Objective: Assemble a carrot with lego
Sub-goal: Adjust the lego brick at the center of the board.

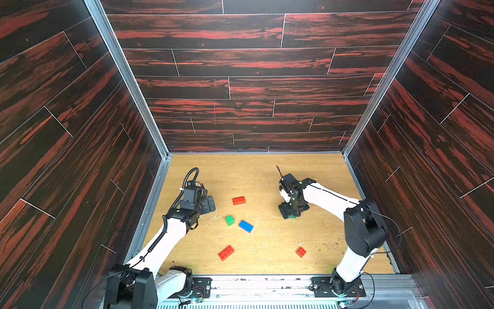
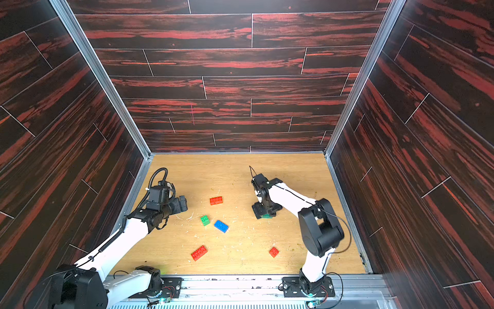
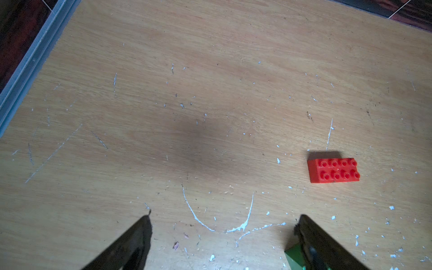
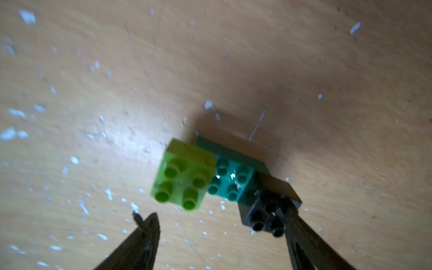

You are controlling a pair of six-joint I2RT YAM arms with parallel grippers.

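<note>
The carrot stands as three joined lego bricks on the table: a lime square [image 4: 184, 177] and a black square [image 4: 268, 210] on a teal long brick [image 4: 230, 181]. My right gripper [image 4: 219, 217] hangs open just over it, one finger beside the black brick; in a top view the gripper [image 1: 290, 212] hides all but a teal edge [image 1: 292, 216]. Loose lego lies mid-table: a red long brick [image 1: 238, 200], a green square [image 1: 229, 220], a blue long brick [image 1: 246, 226], another red long brick [image 1: 226, 252] and a red square [image 1: 301, 252]. My left gripper [image 1: 209, 204] is open and empty, left of the green brick [image 3: 294, 256].
Dark wood-pattern walls with metal rails [image 1: 149, 208] close the table on three sides. The wooden tabletop [image 1: 262, 174] is scratched and flecked with white chips. The arm bases [image 1: 192, 283] sit along the front edge.
</note>
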